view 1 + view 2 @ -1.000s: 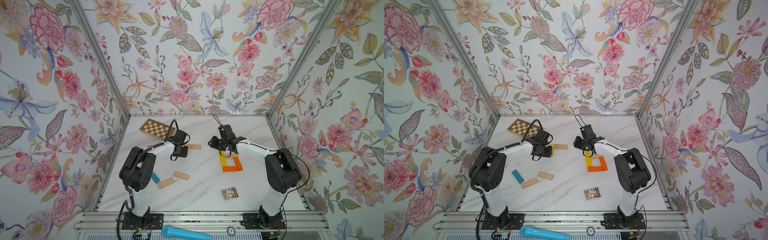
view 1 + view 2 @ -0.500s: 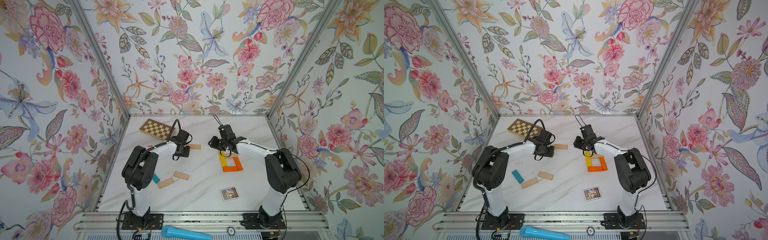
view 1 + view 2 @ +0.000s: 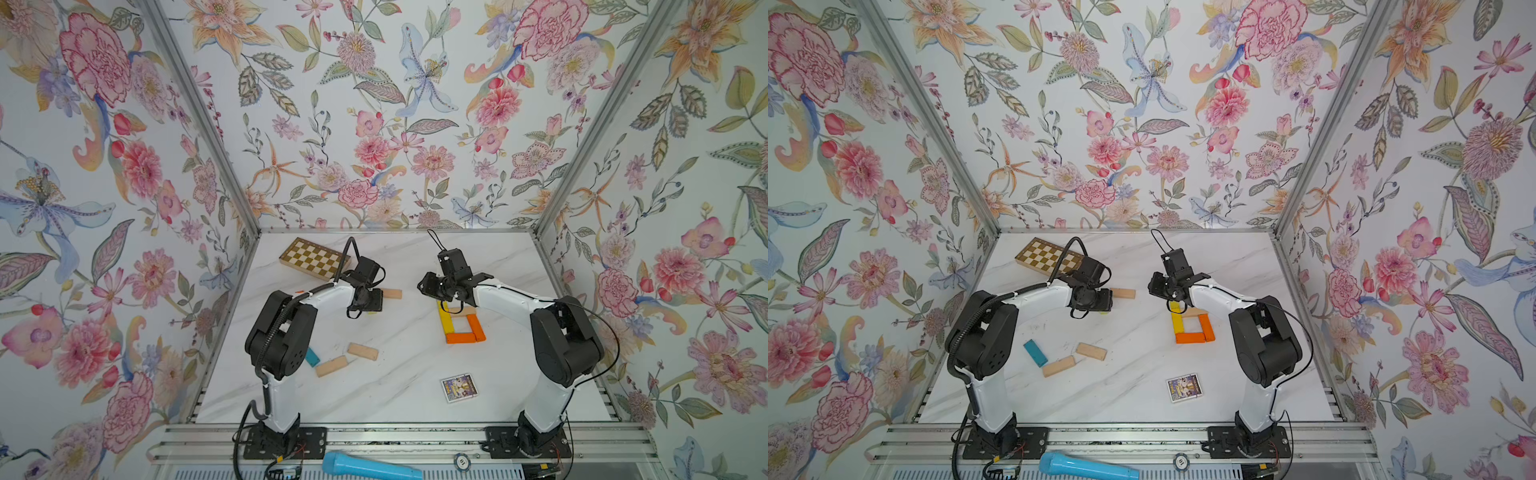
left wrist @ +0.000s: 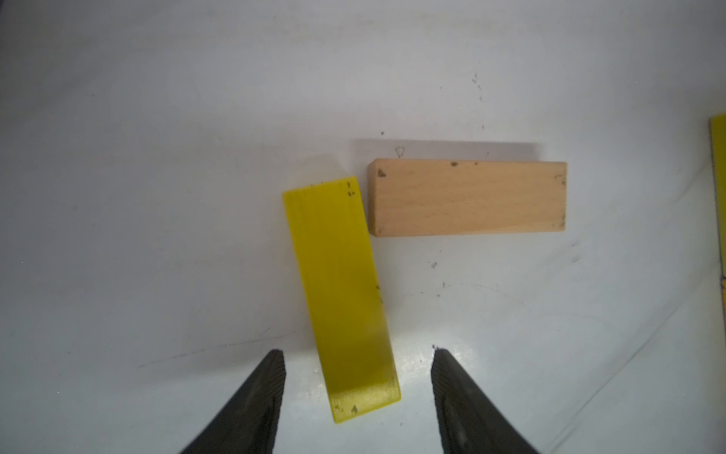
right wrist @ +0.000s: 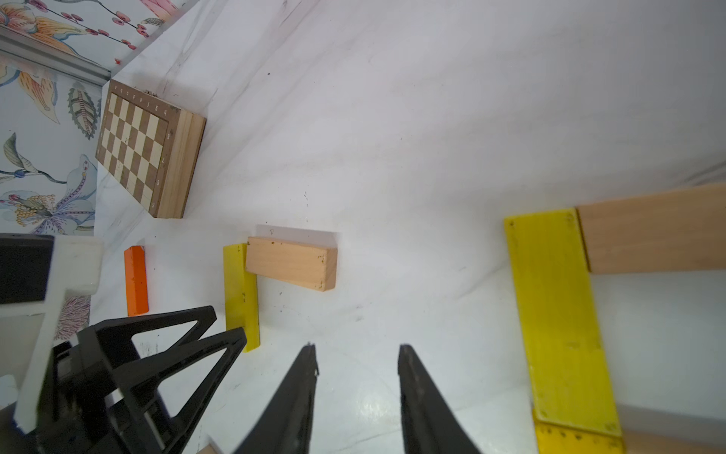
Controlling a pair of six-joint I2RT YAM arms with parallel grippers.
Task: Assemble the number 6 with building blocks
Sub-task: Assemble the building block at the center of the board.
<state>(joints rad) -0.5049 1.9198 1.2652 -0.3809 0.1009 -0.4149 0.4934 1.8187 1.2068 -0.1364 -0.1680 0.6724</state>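
My left gripper (image 4: 357,353) is open and straddles the near end of a loose yellow block (image 4: 341,298) that lies flat on the table, with a gap on each side. A beige block (image 4: 467,198) lies crosswise at the yellow block's far end. The partial number 6 (image 3: 461,326) is two yellow blocks (image 5: 558,314), two orange blocks (image 3: 465,337) and two beige blocks (image 5: 660,236). My right gripper (image 5: 357,348) stands open and empty beside those yellow blocks. A teal block (image 3: 1035,353) and two beige blocks (image 3: 1059,366) lie near the left arm's base.
A chequered board (image 3: 313,258) lies at the back left, close behind the left wrist. A small picture card (image 3: 458,387) sits at the front right. An orange block (image 5: 135,279) lies beyond the left gripper (image 5: 228,322). A blue cylinder (image 3: 370,469) rests on the front rail.
My left wrist has crept slightly to the right and its jaws have spread wider around the yellow block. The right arm has not moved.
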